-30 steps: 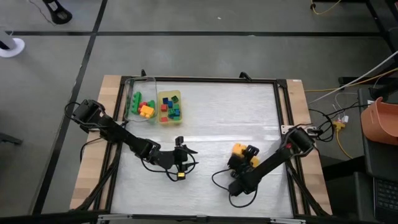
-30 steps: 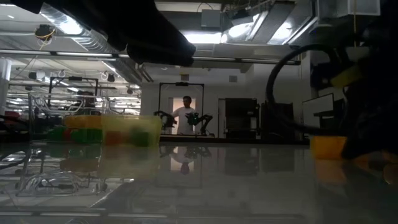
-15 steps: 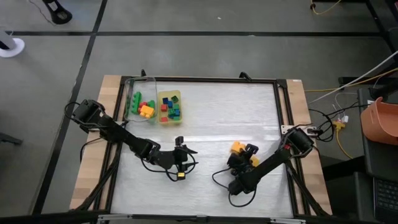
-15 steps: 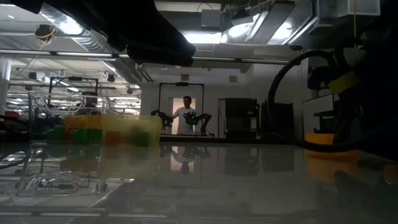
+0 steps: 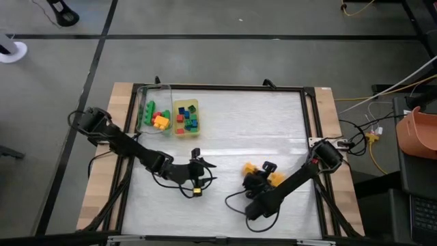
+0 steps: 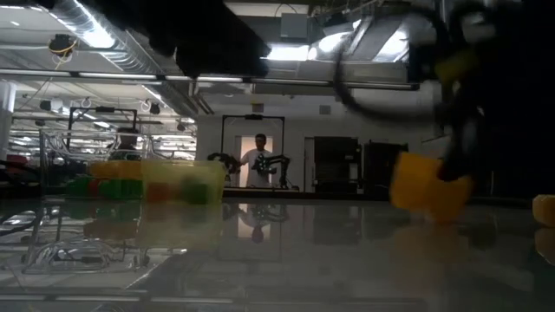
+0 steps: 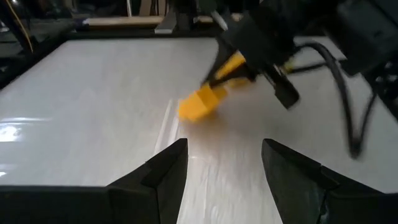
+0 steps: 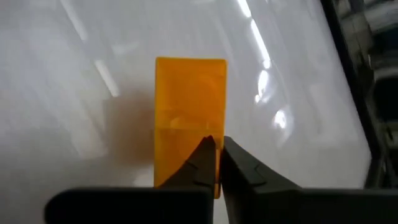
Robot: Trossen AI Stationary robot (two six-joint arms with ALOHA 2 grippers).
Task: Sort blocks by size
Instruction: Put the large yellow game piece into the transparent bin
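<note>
My right gripper (image 5: 256,175) is shut on an orange block (image 5: 250,167) near the table's middle right. The same block (image 8: 189,112) shows in the middle of the right wrist view. It also shows tilted in the left wrist view (image 7: 199,104) and in the low view (image 6: 423,184). My left gripper (image 5: 207,171) stands open a little to the left of it, its fingers (image 7: 168,163) pointing at the block with nothing between them. More blocks lie in a clear container (image 5: 151,113) and on a yellow tray (image 5: 186,117) at the far left. My right gripper pinches the orange block's end nearest the wrist (image 8: 208,146), close to one long edge, between its two fingertips. The fingers slant down from above and lie along the block. The block sits tilted below them; I cannot tell whether its lower corner touches the table.
The clear container holds longer green, red and orange bricks; the yellow tray beside it holds small red, blue and green cubes. A black frame (image 5: 304,123) borders the white table top. A person (image 6: 259,160) stands far off in the room behind.
My right gripper has shut on the orange block and risen a little. The block, which lay flat on the table, has come along with it and is now tipped.
</note>
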